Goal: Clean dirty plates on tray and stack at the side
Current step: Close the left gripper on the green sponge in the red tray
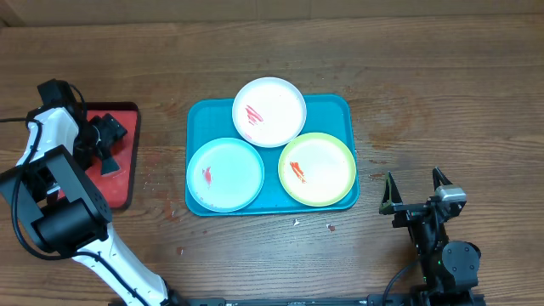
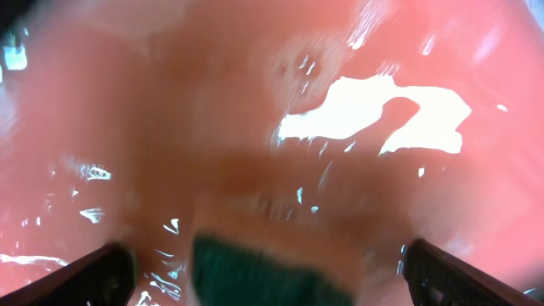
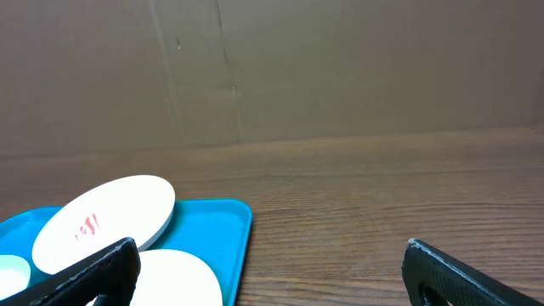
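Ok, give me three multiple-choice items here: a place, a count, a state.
1. Where is the white plate? A) far edge of the tray B) on the red tray C) on bare table
2. How many plates show red smears? A) one B) two C) three
3. The right pincer is: A) open, empty B) shut on a plate C) shut on the tray rim

1 A: it overlaps the far rim.
2 C: white plate, pale blue plate and yellow-green plate each carry red.
3 A: its fingers stand apart, nothing between them.
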Controlling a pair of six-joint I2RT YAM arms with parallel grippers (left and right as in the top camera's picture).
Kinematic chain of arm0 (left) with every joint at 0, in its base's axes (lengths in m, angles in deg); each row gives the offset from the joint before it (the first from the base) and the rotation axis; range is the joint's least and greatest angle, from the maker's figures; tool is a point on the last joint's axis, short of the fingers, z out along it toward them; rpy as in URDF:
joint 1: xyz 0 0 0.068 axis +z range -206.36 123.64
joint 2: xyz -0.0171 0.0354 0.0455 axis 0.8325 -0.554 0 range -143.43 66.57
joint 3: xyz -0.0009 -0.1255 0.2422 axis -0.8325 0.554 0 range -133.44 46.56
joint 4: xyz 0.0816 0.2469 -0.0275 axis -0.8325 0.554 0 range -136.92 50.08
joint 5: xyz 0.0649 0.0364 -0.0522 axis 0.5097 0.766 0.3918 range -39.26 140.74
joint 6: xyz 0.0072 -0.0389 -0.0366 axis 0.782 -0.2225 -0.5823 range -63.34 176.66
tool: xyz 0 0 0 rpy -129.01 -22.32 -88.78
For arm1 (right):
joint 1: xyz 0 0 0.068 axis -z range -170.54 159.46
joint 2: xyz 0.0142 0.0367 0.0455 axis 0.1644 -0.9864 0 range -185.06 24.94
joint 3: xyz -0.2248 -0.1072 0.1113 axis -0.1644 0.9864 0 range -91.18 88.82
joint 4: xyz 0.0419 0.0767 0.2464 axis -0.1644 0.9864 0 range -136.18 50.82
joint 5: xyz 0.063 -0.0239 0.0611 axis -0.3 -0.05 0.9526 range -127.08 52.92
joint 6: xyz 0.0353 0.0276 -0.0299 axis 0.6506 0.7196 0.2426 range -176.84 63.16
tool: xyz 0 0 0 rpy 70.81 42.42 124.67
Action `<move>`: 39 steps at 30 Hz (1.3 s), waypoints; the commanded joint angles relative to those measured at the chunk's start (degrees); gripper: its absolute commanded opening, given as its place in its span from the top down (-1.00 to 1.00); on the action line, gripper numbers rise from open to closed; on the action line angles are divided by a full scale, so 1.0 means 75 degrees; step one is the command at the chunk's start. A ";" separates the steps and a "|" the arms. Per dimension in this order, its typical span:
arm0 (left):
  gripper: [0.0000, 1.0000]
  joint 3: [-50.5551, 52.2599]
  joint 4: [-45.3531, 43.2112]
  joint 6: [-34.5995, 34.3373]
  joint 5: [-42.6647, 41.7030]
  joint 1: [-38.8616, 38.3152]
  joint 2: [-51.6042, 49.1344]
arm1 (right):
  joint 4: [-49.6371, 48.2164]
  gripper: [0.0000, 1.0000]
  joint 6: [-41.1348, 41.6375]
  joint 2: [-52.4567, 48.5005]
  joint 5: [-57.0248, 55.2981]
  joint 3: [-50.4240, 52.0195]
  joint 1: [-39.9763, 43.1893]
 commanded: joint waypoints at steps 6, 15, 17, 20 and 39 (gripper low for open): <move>0.92 0.0119 -0.0108 0.0262 -0.0035 0.0012 -0.0157 | -0.0055 -1.00 -0.0026 0.0076 -0.0070 0.0079 0.0044; -1.00 0.0117 0.0976 0.0256 -0.0073 0.0012 -0.0157 | -0.0055 -1.00 -0.0026 0.0076 -0.0070 0.0079 0.0044; -1.00 0.0119 0.1358 0.0259 -0.0073 0.0012 -0.0157 | -0.0055 -1.00 -0.0026 0.0076 -0.0070 0.0079 0.0044; -0.76 0.0117 0.1699 0.0259 -0.0070 0.0012 -0.0157 | -0.0055 -1.00 -0.0026 0.0076 -0.0070 0.0079 0.0044; 0.92 -0.0874 0.2483 0.0256 -0.0041 0.0015 -0.0152 | -0.0055 -1.00 -0.0026 0.0076 -0.0070 0.0079 0.0044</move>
